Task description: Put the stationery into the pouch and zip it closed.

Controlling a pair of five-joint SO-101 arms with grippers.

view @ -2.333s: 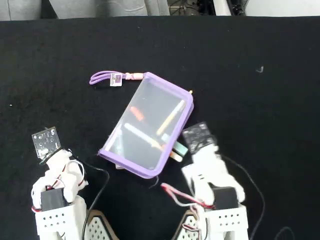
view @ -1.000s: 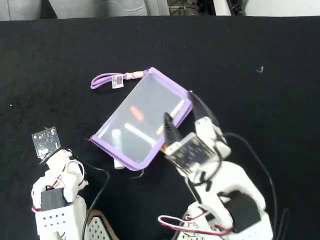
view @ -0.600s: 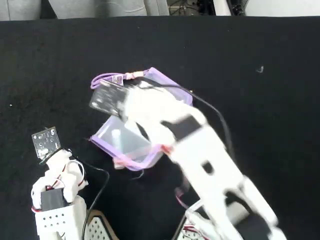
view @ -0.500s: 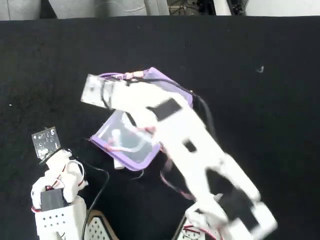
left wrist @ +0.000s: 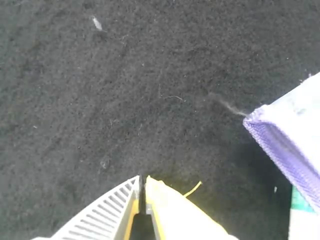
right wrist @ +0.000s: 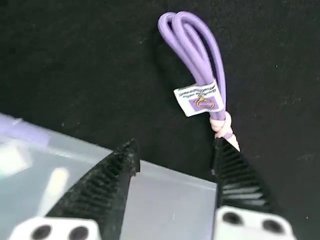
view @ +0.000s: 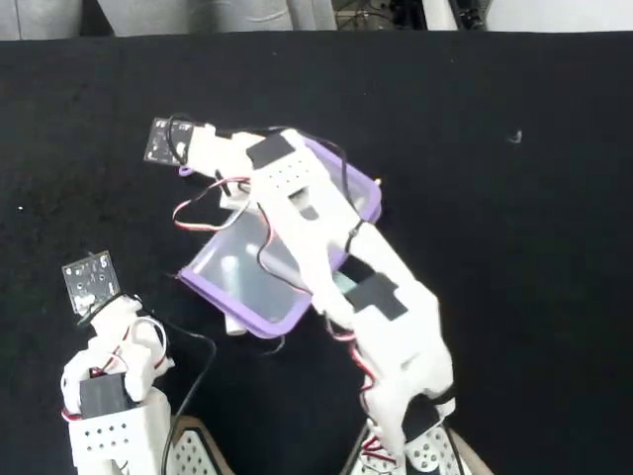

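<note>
The pouch (view: 242, 287) has a purple edge and a clear front. It lies flat and slanted on the black bench (view: 514, 247). Pale stationery (view: 229, 265) shows inside it. A purple loop strap (right wrist: 197, 55) with a small white tag (right wrist: 198, 97) sticks out from one corner.

My right arm (view: 316, 228) lies across the transparent purple-trimmed zip pouch (view: 262, 322), hiding most of the stationery (view: 229, 265) inside. My left wrist view's edge cuts the pouch off beyond one corner. The white paper tag's (right wrist: 198, 98) print is too small to tell.
</note>
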